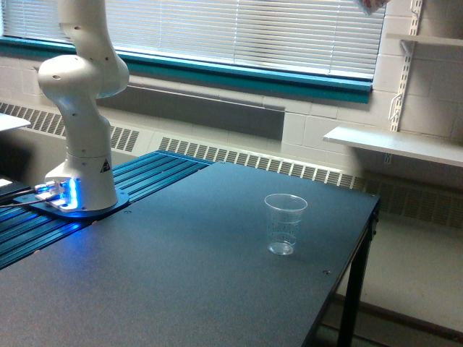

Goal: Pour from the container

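Observation:
The container is the clear one with reddish contents at the top edge. Only the white arm's base and lower links [79, 108] show, at the exterior view's left; the arm rises out of the top edge, so the gripper does not show. The tapered clear plastic cup [284, 224] with printed markings stands upright on the dark table [181, 275], right of centre.
The base is bolted to a blue ribbed plate [155, 173] with glowing blue lights and cables. The table's right edge and a leg [354, 289] drop to the floor. Behind are a radiator, window blinds and a white wall shelf [394, 144]. A small pale-reddish shape [372, 6] touches the top edge.

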### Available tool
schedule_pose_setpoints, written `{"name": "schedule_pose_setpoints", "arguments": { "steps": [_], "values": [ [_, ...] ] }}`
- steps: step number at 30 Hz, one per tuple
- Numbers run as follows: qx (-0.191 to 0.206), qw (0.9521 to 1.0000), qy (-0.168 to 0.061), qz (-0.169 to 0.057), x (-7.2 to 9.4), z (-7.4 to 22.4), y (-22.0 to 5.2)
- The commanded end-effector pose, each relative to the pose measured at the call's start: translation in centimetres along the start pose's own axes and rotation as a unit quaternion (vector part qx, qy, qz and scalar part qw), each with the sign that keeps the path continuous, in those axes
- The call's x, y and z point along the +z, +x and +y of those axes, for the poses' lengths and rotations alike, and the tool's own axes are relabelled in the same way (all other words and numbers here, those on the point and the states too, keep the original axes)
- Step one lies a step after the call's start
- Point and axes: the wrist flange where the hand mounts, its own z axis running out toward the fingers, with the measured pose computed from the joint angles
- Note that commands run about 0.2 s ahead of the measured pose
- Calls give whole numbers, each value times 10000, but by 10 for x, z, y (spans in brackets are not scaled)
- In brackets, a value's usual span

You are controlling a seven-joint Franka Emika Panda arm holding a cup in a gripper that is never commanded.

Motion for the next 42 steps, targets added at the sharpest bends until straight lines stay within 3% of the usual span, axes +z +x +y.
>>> {"name": "schedule_pose_setpoints", "arguments": {
  "steps": [1, 8, 18, 21, 28, 35, 42],
  "values": [
    [518, 9987, 8, 25, -8, -3, 3],
    [776, 9970, -77, -11, -5, -1, 1],
    [1195, 9919, -379, -182, 6, 20, -12],
    [938, 9939, -566, -125, 18, 22, -28],
    [1069, 9907, -684, -482, 37, 23, -75],
    [1204, 9871, -658, -825, 41, 16, -111],
    [1112, 9861, -726, -1002, 44, 15, -136]
  ]
}}
